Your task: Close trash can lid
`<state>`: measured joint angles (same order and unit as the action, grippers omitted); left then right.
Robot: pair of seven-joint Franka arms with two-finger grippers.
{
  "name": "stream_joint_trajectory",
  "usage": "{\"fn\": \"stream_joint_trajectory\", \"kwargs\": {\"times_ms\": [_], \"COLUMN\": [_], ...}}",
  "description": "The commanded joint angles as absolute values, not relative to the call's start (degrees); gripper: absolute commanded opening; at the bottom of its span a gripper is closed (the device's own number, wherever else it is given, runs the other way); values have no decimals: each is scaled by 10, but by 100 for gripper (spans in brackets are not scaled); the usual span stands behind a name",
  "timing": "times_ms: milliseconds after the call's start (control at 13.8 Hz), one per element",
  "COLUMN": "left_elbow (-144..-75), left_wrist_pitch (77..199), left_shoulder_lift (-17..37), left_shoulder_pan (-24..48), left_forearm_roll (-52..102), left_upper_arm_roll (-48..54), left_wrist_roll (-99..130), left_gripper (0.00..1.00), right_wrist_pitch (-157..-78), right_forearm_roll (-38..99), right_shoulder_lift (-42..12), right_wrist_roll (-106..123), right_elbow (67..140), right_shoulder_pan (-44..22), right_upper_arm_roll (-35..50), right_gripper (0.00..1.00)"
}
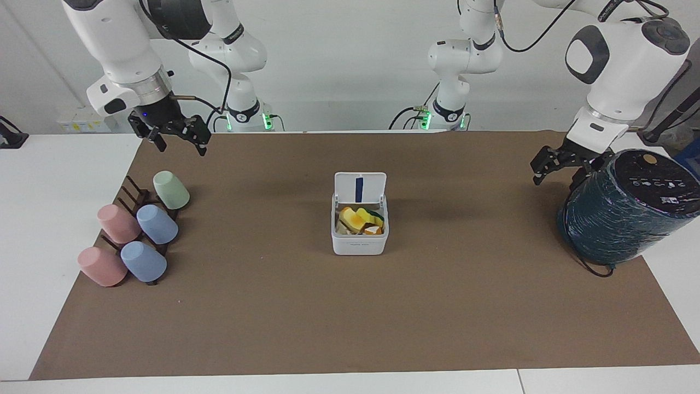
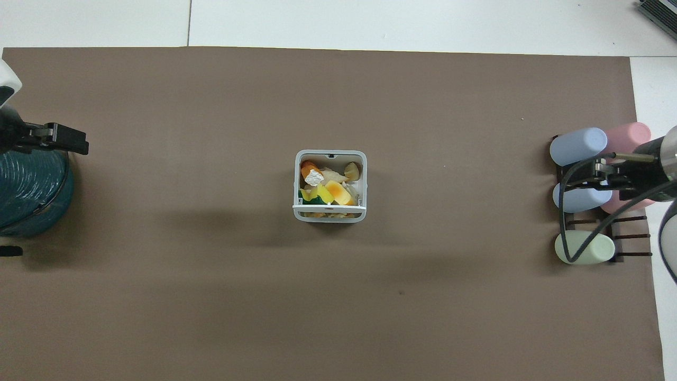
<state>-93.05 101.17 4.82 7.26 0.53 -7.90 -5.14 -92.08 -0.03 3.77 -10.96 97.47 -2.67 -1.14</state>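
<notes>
The small white square trash can (image 1: 360, 246) stands in the middle of the brown mat, filled with yellow, orange and green scraps. Its lid (image 1: 360, 187) stands upright on the side nearer to the robots, its blue strip facing the can's opening. In the overhead view the can (image 2: 297, 185) shows open from above and the lid (image 2: 329, 208) shows edge-on. My right gripper (image 1: 182, 146) hangs open and empty over the mat's edge at the right arm's end, above the cup rack. My left gripper (image 1: 555, 182) is open and empty beside the teal cylinder. Both are well apart from the can.
A large dark teal wrapped cylinder (image 1: 623, 219) stands at the left arm's end, also in the overhead view (image 2: 29, 196). A dark rack with several pink, blue and green cups (image 1: 134, 235) lies at the right arm's end, also in the overhead view (image 2: 579, 148).
</notes>
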Motion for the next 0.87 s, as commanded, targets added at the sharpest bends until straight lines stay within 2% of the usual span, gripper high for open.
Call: {"fn": "stream_joint_trajectory", "kwargs": {"times_ms": [0, 290, 725, 797], "left_elbow": [-913, -911, -922, -925], "left_wrist_pitch": [998, 999, 987, 981], "left_shoulder_lift": [57, 57, 50, 47], "left_shoulder_pan": [79, 89, 221, 248], "left_forearm_roll": [-1, 2, 27, 30], "left_upper_arm_roll": [-83, -69, -64, -64], "left_wrist_roll": [-56, -55, 119, 151], "left_gripper": [100, 100, 100, 93], "right_wrist_pitch": [-926, -926, -927, -927], "right_forearm_roll": [14, 14, 14, 14], "right_shoulder_lift": [45, 45, 45, 45], "right_wrist_roll": [-116, -117, -117, -116], "right_elbow": [983, 983, 983, 983], "right_shoulder_pan": [-23, -24, -24, -24], "right_upper_arm_roll": [-10, -10, -10, -10], "right_gripper": [100, 100, 100, 100]}}
